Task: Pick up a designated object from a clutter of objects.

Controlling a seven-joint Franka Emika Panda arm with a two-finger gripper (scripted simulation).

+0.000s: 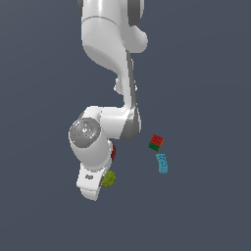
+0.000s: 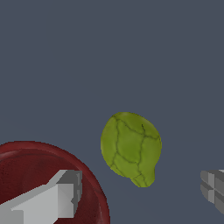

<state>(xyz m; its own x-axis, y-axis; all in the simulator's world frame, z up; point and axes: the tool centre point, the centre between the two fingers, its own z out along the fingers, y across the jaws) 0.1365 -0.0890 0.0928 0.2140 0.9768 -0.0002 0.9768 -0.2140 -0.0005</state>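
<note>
The designated object, an olive yellow-green lumpy blob [image 2: 130, 148], lies on the grey floor and shows in the exterior view [image 1: 109, 179] right beside my hand. My gripper [image 2: 140, 191] is open and holds nothing. In the wrist view the blob sits in line with the gap between the two fingers and a little beyond the fingertips. One finger [image 2: 57, 197] stands in front of the dark red ribbed bowl [image 2: 26, 170]; the other finger [image 2: 214, 190] is at the picture's edge. In the exterior view the hand [image 1: 92, 185] hides the fingers.
The dark red bowl [image 1: 113, 151] is mostly hidden behind my wrist, close to the blob. A red-and-green block [image 1: 156, 142] and a cyan studded brick [image 1: 163, 163] lie apart toward the exterior view's right.
</note>
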